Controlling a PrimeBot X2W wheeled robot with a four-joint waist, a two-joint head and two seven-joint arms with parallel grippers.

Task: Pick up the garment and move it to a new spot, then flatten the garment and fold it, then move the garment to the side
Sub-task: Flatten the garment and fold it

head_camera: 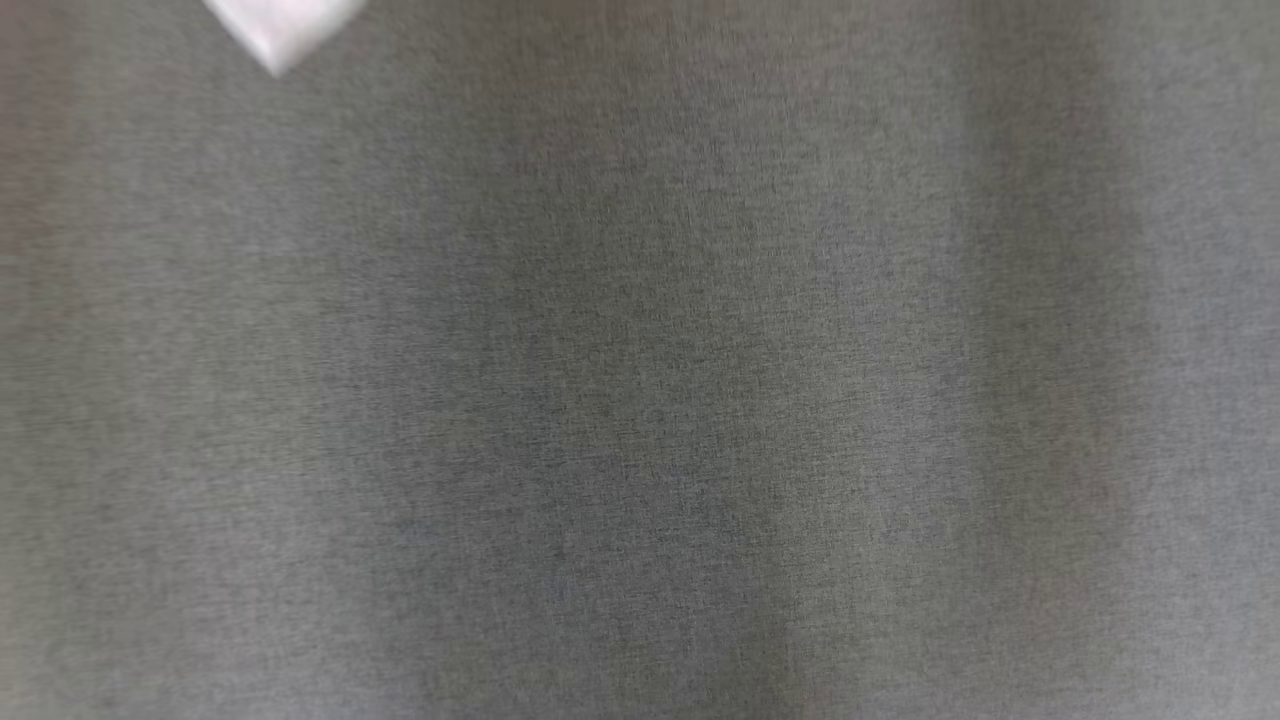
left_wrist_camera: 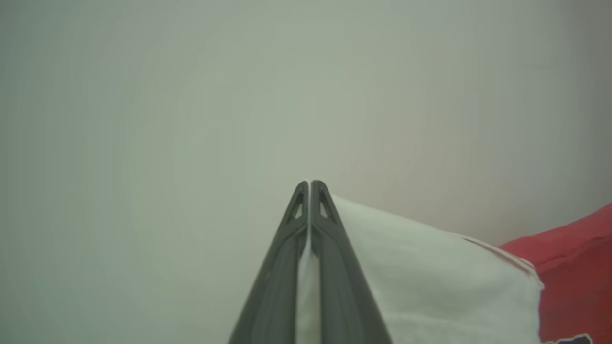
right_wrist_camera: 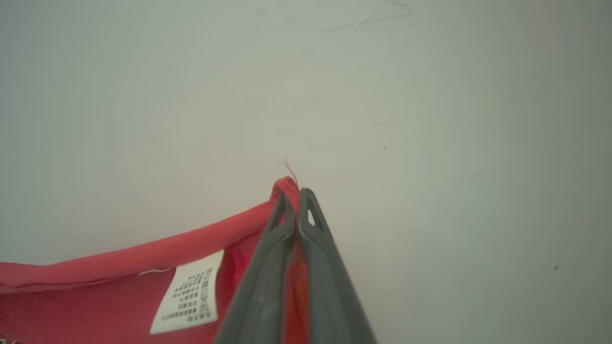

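Grey woven surface (head_camera: 640,400); pale scuffed surface (right_wrist_camera: 430,143)

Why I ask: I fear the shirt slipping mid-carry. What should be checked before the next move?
1. Left claw shut on the shirt, white cloth in its grip: ok.
2. Right claw shut on the shirt's red edge: ok.
3. Cloth reaches the tips of both claws: ok.
4. Shirt spread evenly between the claws: cannot tell.
5. Shirt right side out, given the label showing: cannot tell.
6. Drop spot, with the head view blurred: cannot tell.
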